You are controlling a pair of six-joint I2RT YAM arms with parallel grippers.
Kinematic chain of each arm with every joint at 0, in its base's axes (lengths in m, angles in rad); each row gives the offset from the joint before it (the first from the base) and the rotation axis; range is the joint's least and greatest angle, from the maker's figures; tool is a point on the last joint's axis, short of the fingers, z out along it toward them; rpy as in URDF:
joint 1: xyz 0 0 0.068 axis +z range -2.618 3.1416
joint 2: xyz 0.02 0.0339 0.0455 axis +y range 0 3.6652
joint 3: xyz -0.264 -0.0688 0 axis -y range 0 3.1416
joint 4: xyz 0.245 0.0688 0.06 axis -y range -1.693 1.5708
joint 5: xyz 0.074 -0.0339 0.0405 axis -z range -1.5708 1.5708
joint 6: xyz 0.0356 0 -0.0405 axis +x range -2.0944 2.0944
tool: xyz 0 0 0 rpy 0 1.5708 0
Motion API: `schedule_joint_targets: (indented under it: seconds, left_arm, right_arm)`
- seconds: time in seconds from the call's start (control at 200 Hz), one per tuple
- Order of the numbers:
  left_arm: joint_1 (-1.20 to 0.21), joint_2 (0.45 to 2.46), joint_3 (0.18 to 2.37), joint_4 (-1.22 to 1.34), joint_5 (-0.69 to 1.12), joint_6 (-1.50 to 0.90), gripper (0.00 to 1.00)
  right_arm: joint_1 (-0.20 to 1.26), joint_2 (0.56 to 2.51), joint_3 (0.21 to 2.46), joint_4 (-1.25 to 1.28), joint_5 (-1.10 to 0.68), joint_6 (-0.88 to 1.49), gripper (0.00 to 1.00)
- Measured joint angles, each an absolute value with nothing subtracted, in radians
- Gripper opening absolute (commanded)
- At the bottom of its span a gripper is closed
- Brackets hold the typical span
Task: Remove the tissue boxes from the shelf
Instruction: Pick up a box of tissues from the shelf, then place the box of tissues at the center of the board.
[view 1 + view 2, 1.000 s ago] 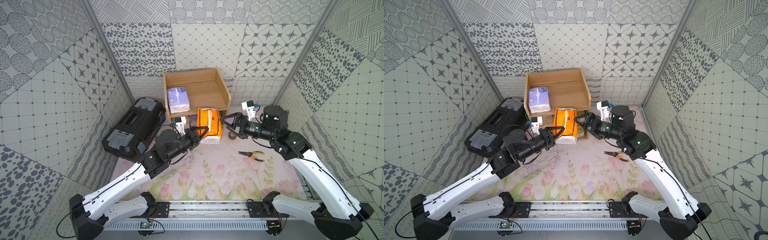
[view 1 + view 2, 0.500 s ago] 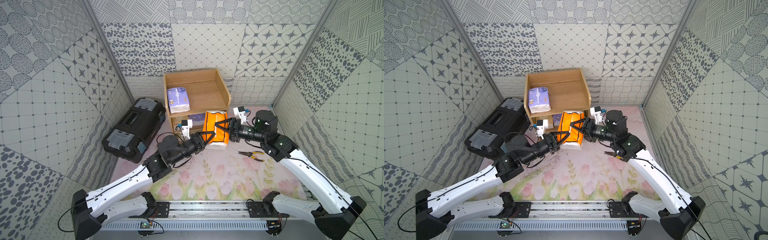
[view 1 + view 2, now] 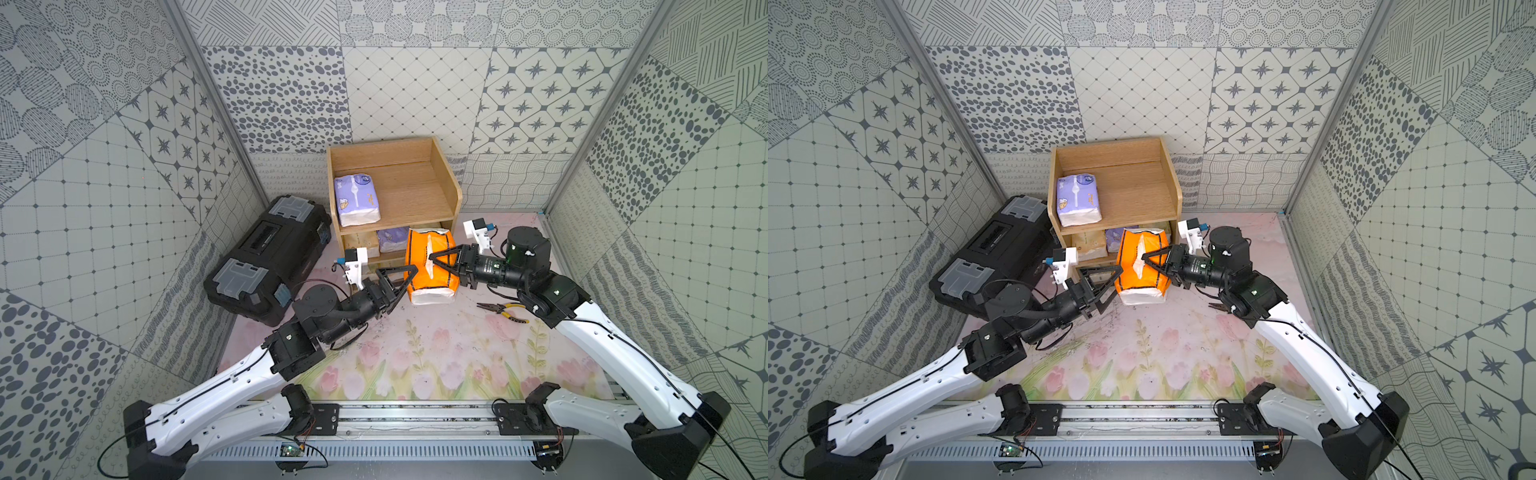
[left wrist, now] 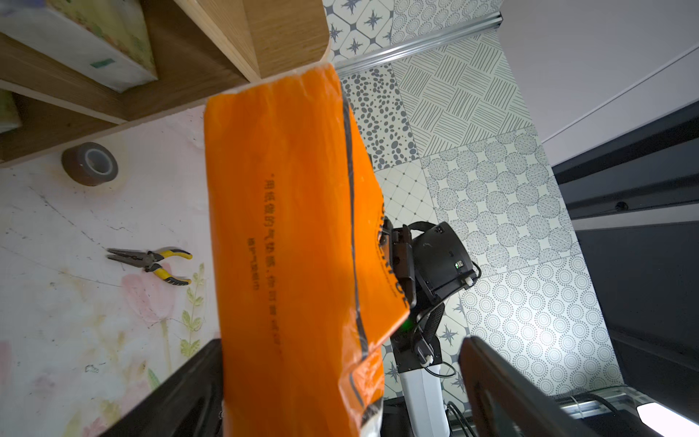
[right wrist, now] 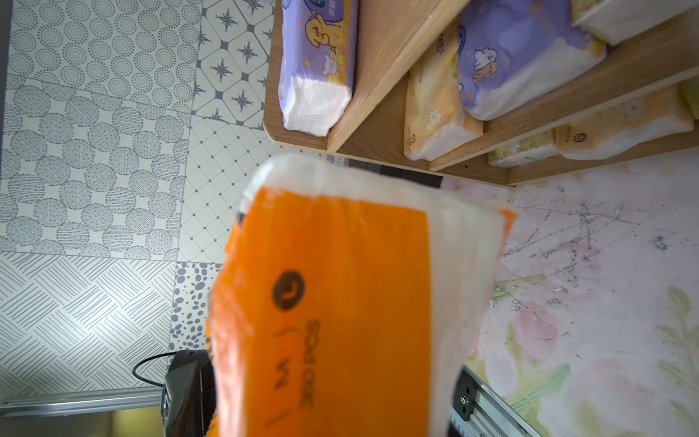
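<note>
Here, just in front of the shelf (image 3: 415, 195), my right gripper (image 3: 434, 262) clamps the orange tissue pack (image 3: 432, 286) across its middle; my left gripper (image 3: 409, 276) hangs beside it, jaws wide apart. The pack looks light, squashy and slick-wrapped, so I judge it best pinched mid-body.

Grey-and-white patterned wall panels (image 3: 415, 95) joined by metal corner posts (image 3: 217, 99) enclose a pale floor mat (image 3: 436, 353) printed with pink tulips.

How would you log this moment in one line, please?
right gripper: shut on orange tissue pack | left gripper: open around it | shelf: other packs on it
</note>
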State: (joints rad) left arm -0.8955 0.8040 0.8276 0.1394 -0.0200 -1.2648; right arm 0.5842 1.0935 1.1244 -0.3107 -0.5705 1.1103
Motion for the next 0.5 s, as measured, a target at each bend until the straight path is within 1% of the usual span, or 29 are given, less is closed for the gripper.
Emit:
schedule_joint_targets:
  seconds: [0.135, 0.26, 0.39, 0.5]
  left_arm:
    - [-0.896, 0.662, 0.817, -0.056, -0.121, -1.278, 0.99]
    - [-0.896, 0.559, 0.815, -0.27, -0.22, -1.31, 0.98]
    - [-0.896, 0.51, 0.828, -0.491, -0.304, -1.348, 0.97]
    - [-0.896, 0.499, 0.853, -0.667, -0.368, -1.382, 0.97]
  right_arm:
    - [0.61, 1.056, 1.053, -0.378, -0.509, 1.038, 0.27]
    - [0.698, 1.069, 0.983, -0.392, -0.453, 1.002, 0.27]
    - [0.815, 1.135, 0.922, -0.354, -0.389, 0.999, 0.27]
    - [0.905, 1.234, 0.888, -0.268, -0.337, 1.019, 0.26]
